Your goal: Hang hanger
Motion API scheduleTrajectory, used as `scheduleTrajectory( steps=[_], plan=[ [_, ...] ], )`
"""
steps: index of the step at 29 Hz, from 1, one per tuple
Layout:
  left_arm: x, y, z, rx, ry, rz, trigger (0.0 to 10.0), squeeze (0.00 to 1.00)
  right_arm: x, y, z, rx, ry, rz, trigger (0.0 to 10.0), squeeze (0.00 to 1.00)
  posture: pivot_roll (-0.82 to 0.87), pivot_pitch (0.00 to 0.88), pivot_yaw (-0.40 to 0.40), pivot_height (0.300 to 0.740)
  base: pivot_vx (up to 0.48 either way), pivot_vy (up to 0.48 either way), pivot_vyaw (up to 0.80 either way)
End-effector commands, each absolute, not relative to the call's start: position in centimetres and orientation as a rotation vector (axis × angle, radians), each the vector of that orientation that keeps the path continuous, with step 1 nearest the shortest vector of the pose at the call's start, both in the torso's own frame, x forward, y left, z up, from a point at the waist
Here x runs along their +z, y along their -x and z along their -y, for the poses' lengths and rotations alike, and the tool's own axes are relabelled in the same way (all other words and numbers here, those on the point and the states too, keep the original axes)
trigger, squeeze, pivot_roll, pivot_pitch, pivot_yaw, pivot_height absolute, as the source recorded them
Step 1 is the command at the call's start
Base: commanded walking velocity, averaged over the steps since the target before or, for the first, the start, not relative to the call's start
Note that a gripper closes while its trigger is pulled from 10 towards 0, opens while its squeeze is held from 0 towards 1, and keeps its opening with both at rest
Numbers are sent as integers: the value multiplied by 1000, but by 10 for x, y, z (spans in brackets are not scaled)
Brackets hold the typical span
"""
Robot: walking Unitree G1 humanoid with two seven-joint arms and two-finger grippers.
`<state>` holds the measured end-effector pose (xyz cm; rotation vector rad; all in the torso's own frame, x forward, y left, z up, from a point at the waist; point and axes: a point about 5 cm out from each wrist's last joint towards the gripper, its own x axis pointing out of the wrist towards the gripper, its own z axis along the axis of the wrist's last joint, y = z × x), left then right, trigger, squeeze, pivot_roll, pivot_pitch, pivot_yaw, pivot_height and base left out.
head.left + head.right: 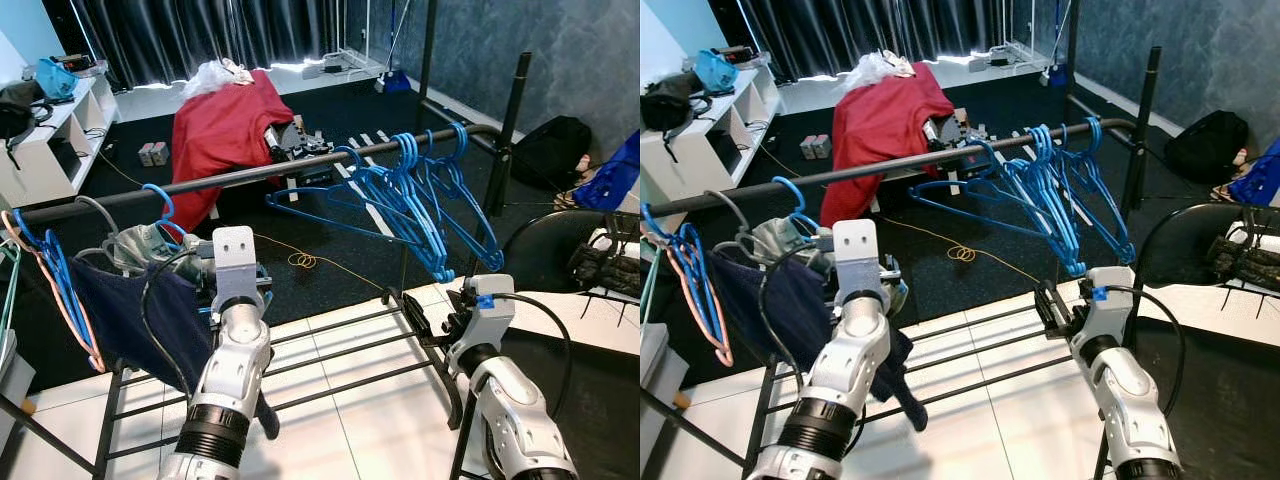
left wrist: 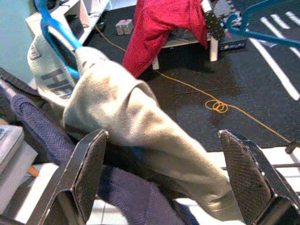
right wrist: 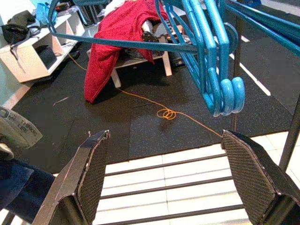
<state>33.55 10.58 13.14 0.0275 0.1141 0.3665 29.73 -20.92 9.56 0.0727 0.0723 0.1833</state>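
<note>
A black rail (image 1: 250, 177) of a clothes rack runs across in front of me. Several empty blue hangers (image 1: 420, 200) hang bunched at its right end. Further left, one blue hanger (image 2: 56, 37) hooked over the rail carries a grey garment (image 2: 126, 122), with a navy garment (image 1: 120, 310) beside it. My left gripper (image 2: 161, 140) is open, its fingers spread on either side of the grey garment's lower edge. My right gripper (image 3: 164, 136) is open and holds nothing, just below the curled ends of the bunched blue hangers (image 3: 220, 89).
The rack's lower bars (image 1: 340, 360) cross over white tiles below my arms. A red cloth (image 1: 225, 130) drapes over equipment on the black floor beyond, near an orange cable (image 1: 305, 262). White shelves (image 1: 50, 140) stand at the left, a black bag (image 1: 550, 150) at the right.
</note>
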Motion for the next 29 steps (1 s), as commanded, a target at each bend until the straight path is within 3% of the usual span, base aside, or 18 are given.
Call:
scheduleTrajectory(
  steps=[1,23,24,26,27,29],
  plan=[
    [127,-335,-112,397,-48,-126,10000,0,94,-296,206,184,-76,-75,10000,0,-165,0,94,740,0,0,0],
    [116,-336,-143,502,-132,-176,9804,0,95,-296,206,181,-80,-74,10000,0,-164,0,89,740,0,0,0],
    [114,-336,-144,488,-133,-188,2039,0,95,-296,206,181,-80,-74,10000,0,-163,0,89,740,0,0,0],
    [114,-336,-144,488,-133,-188,2039,0,95,-296,206,181,-80,-74,10000,0,-163,0,89,740,0,0,0],
    [111,-336,-144,475,-143,-207,0,0,95,-295,206,180,-81,-73,10000,0,-163,0,90,740,0,0,0],
    [108,-336,-145,464,-152,-229,0,0,95,-295,206,179,-81,-72,10000,0,-163,0,92,740,0,0,0]
  ],
)
